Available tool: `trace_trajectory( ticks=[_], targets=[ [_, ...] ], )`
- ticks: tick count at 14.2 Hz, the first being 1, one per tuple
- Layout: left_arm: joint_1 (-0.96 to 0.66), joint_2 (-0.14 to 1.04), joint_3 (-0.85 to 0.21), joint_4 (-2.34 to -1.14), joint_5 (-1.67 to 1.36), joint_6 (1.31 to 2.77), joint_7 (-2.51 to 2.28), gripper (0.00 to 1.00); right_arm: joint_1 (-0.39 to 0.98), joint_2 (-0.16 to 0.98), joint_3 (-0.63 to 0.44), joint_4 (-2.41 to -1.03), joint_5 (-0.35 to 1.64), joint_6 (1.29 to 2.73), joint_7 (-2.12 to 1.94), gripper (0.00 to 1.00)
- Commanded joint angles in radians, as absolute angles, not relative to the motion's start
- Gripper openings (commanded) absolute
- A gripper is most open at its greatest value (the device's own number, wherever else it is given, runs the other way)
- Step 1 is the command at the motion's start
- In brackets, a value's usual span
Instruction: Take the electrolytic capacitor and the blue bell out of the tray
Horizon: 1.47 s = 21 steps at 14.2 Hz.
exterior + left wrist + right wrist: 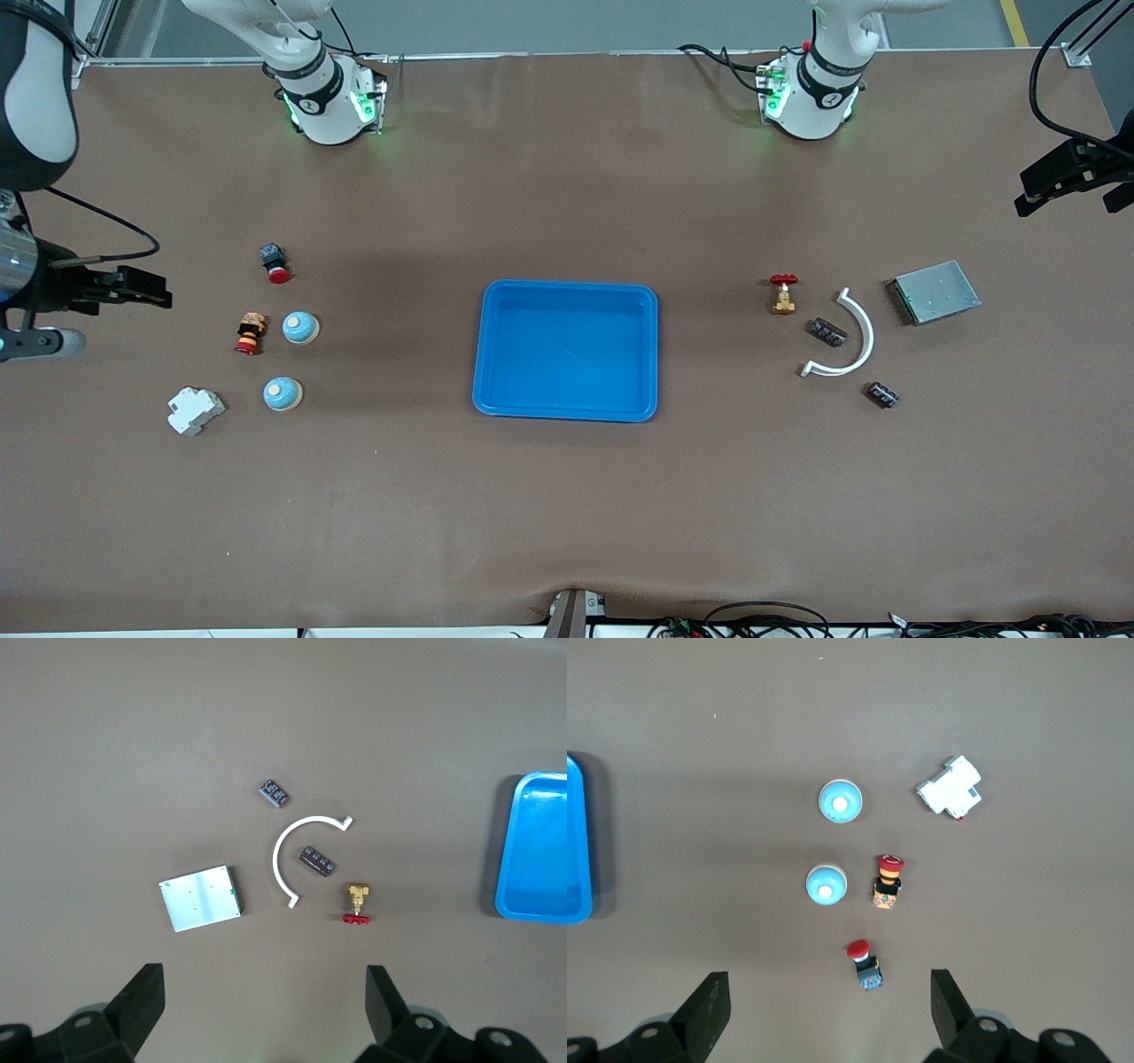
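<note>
We read no legible writing on any part. Two dark capacitors (828,332) (882,394) lie by the white arc (852,341); two blue domed bells (300,328) (283,393) sit toward the right arm's end. Left pincer (266,1010) and right pincer (830,1010) hang apart, empty.

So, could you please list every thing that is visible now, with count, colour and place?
tray: 1, blue, empty, table centre
bells: 2, light blue, toward the right arm's end; second nearer the front camera
push buttons: 2, red-capped, beside the bells; other
breaker: 1, white, same end
capacitors: 2, dark, toward the left arm's end; second
curved strip: 1, white, around one capacitor
valve: 1, brass, red handle
metal box: 1, grey
left gripper: open, waiting
right gripper: open, moving
</note>
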State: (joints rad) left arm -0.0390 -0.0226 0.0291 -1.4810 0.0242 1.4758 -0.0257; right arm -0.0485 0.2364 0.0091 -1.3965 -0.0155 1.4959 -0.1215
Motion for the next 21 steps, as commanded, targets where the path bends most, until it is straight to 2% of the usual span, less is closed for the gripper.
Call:
trace_trajectory(
  ticks=[1, 8, 13, 21],
  targets=[
    [-0.037, -0.037, 0.031, -1.488, 0.006, 1.479, -0.018, 1.00, -0.064, 0.190, 0.020, -1.356, -0.020, 1.447, -0.103, 1.00],
    [-0.038, -0.037, 0.017, -1.489, 0.012, 1.471, -0.049, 1.00, -0.023, 0.068, 0.015, -1.364, -0.015, 1.416, -0.012, 1.00],
    [-0.037, -0.037, 0.017, -1.489, 0.012, 1.468, -0.054, 1.00, 0.020, 0.063, -0.025, -1.361, -0.018, 1.397, -0.003, 1.00],
    [-0.032, -0.026, 0.017, -1.488, 0.014, 1.497, -0.052, 1.00, 0.015, 0.066, -0.034, -1.364, 0.044, 1.469, 0.023, 1.00]
  ],
)
